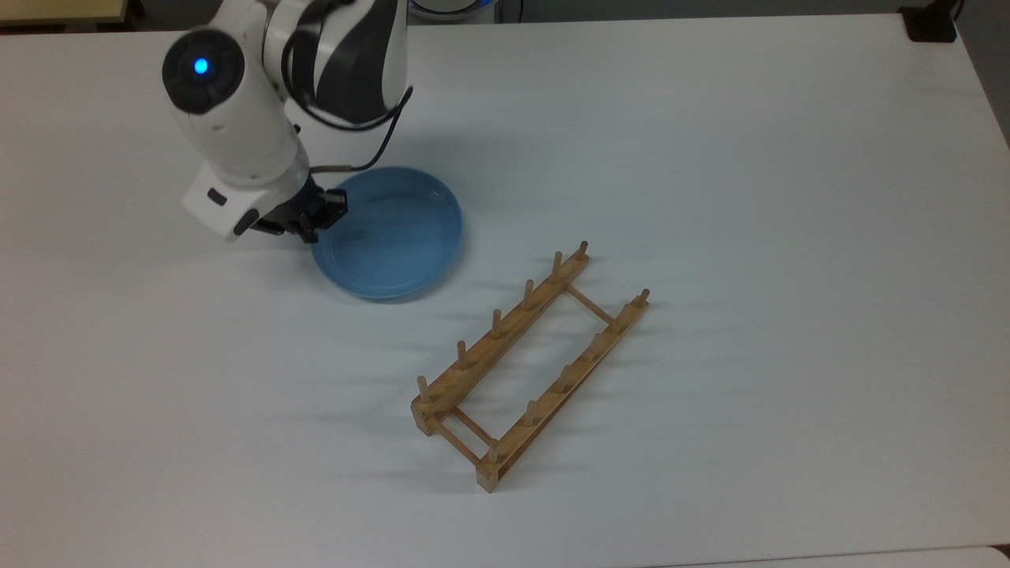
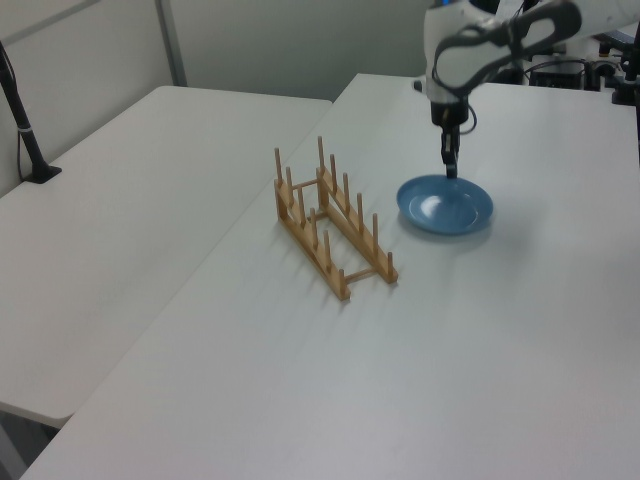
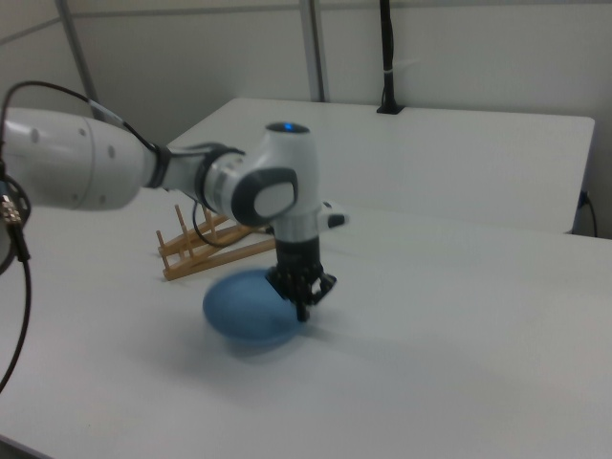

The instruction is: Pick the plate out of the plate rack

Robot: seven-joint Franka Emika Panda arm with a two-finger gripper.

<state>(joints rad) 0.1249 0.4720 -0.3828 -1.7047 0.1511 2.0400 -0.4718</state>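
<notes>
The light-blue plate (image 1: 390,237) lies almost flat on the white table (image 1: 710,158), off the wooden plate rack (image 1: 509,330) and up-left of it in the top view. My gripper (image 1: 319,219) is shut on the plate's rim at the top view's left. In the left view the gripper (image 2: 450,172) points down onto the far rim of the plate (image 2: 445,205), to the right of the rack (image 2: 312,250). The right view has the gripper (image 3: 303,308) at the right edge of the plate (image 3: 244,311), with the rack (image 3: 206,249) behind. No plate stands in the rack.
A black clamp post (image 2: 25,130) stands on the neighbouring table at the left view's left. Another black mount (image 1: 931,24) sits at the table's far right corner in the top view. Cables and equipment (image 2: 560,65) lie behind the arm.
</notes>
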